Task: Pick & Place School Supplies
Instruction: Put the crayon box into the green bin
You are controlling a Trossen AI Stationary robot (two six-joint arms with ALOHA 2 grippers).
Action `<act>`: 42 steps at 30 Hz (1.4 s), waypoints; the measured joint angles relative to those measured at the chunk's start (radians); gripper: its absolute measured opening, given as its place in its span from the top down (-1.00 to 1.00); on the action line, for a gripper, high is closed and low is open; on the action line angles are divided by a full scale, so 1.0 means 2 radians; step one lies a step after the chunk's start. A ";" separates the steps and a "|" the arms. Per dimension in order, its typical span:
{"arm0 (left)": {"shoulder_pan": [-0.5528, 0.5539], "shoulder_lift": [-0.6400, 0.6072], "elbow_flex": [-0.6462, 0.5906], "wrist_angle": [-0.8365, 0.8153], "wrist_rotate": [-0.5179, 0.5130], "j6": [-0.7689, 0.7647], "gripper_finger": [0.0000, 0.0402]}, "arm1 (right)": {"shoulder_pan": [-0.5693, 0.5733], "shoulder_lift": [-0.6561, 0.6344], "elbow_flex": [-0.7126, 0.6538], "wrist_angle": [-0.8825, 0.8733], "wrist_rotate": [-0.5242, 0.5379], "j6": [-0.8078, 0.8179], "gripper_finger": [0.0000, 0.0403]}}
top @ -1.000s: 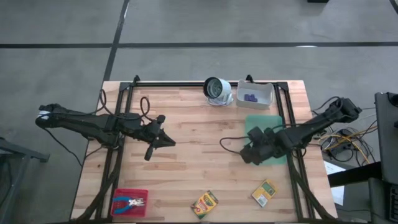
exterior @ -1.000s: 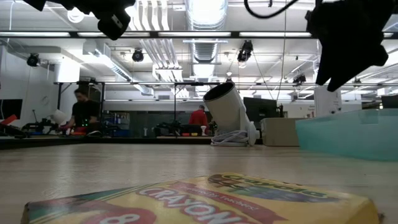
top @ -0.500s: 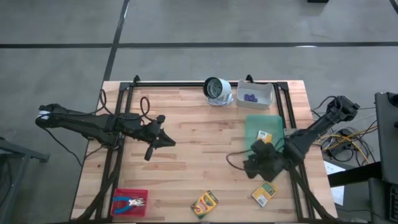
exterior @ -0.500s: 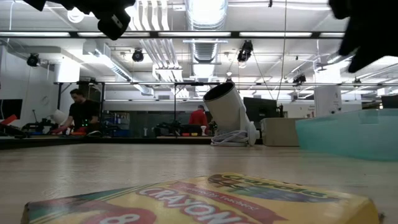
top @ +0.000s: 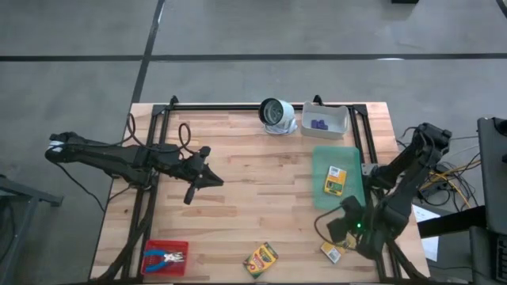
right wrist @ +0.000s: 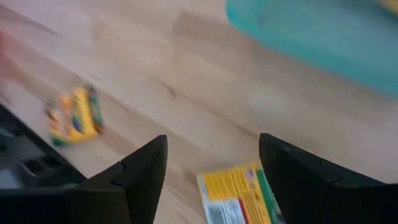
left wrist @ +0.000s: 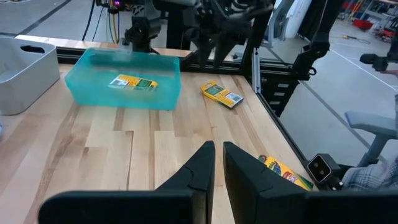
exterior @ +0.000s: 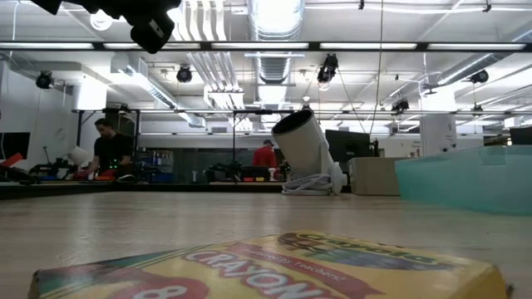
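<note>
One yellow-and-green crayon box point(top: 336, 180) lies flat in the green tray point(top: 350, 158). A second point(top: 331, 251) lies on the table near the front right. A third point(top: 260, 258) lies at the front middle, close to the low camera point(exterior: 274, 266). My right gripper point(top: 341, 230) is open and hovers just above the second box point(right wrist: 239, 196), touching nothing. My left gripper point(top: 207, 174) is shut and empty, held above the table's left middle. Purple pieces point(top: 319, 123) lie in the white bin point(top: 339, 127). Blue-handled scissors point(top: 168, 256) lie in the red tray point(top: 150, 247).
A white-grey round object point(top: 276, 114) stands at the far edge beside the white bin. The green tray also shows in the left wrist view point(left wrist: 124, 87). Bare wood lies across the table's middle. People work at benches in the room behind point(exterior: 108, 149).
My right gripper has moved from above the green tray toward the table's near edge, over the front right crayon box, and has left the low view. A crayon box now shows lying in the green tray where the gripper was.
</note>
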 joint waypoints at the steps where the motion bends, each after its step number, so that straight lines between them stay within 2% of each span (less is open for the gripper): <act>1: 0.000 0.000 0.000 0.000 0.000 0.000 0.82 | 0.002 0.010 0.005 0.000 -0.014 0.006 -0.23; 4: 0.000 0.000 0.000 -0.003 0.000 0.000 0.82 | 0.006 0.040 0.031 -0.016 -0.069 0.010 -0.22; 7: 0.000 0.000 0.000 -0.003 0.000 0.000 0.82 | 0.008 0.071 0.069 -0.074 -0.120 0.005 -0.17; 12: 0.000 0.000 0.000 -0.003 0.000 0.000 0.82 | 0.014 0.129 0.135 -0.156 -0.152 -0.005 -0.09; 16: 0.000 0.000 0.000 -0.003 0.000 0.000 0.82 | 0.025 0.178 0.174 -0.171 -0.152 -0.009 -0.07; 20: 0.000 0.000 0.000 -0.003 0.000 0.000 0.82 | 0.038 0.222 0.202 -0.187 -0.115 -0.013 -0.07; 24: 0.000 0.000 0.000 -0.003 0.000 0.000 0.82 | 0.050 0.245 0.228 -0.206 -0.106 0.015 -0.07; 30: 0.000 0.000 0.000 -0.003 0.000 0.000 0.82 | 0.061 0.235 0.227 -0.230 -0.098 0.041 -0.07; 42: 0.000 0.000 0.000 -0.004 0.000 0.000 0.82 | 0.087 0.187 0.149 -0.179 -0.087 0.038 -0.07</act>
